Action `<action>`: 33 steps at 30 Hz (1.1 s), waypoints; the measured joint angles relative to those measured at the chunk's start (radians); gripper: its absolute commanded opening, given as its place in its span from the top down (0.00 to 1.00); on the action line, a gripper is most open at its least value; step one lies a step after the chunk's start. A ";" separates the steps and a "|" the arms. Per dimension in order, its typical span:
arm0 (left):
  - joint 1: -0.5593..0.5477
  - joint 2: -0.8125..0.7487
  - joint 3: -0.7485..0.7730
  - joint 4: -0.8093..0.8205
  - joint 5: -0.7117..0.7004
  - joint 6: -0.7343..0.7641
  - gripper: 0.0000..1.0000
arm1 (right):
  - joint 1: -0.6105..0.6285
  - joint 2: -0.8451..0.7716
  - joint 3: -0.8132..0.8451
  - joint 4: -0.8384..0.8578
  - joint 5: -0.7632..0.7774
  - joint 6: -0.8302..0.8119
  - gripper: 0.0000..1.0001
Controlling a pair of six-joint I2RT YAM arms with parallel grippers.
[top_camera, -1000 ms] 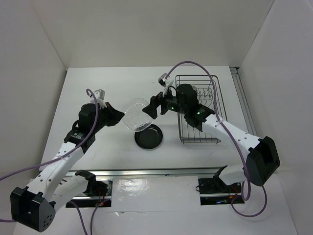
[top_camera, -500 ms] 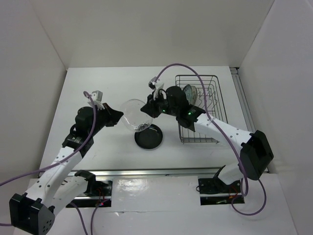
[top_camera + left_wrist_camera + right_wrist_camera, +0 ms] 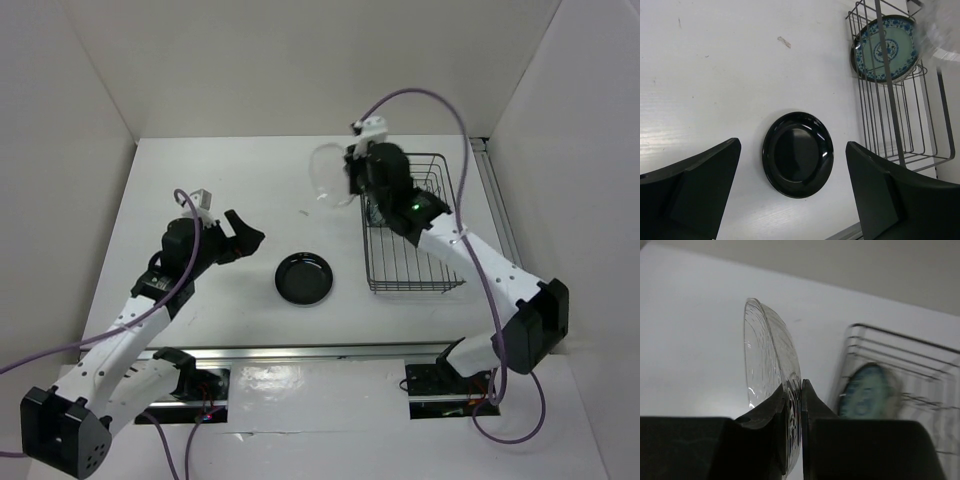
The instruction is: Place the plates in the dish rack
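Glass plate [image 3: 770,365], seemingly ribbed, in right jaws

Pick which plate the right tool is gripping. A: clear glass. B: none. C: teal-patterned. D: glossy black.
A: the right tool pinches the clear glass plate by its rim; the black plate lies on the table, the teal plate stands in the dish rack.

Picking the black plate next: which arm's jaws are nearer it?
Left. The left arm's open jaws hang left of the black plate; the right arm's, shut on the clear plate, are beyond it, beside the dish rack.
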 measured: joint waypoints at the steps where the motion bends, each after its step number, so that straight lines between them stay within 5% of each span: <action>1: -0.003 0.002 0.000 -0.006 -0.005 -0.003 0.00 | -0.049 -0.010 0.026 -0.017 0.059 -0.014 1.00; 6: -0.046 0.043 0.000 -0.032 -0.022 -0.008 0.00 | -0.293 -0.053 0.066 -0.032 0.260 -0.063 1.00; 12: -0.103 0.092 0.003 -0.062 -0.038 -0.024 0.00 | -0.516 -0.055 0.016 -0.045 0.260 -0.059 1.00; 33: -0.105 0.083 0.029 -0.096 -0.068 -0.030 0.00 | -0.480 0.154 -0.066 -0.047 0.200 -0.032 1.00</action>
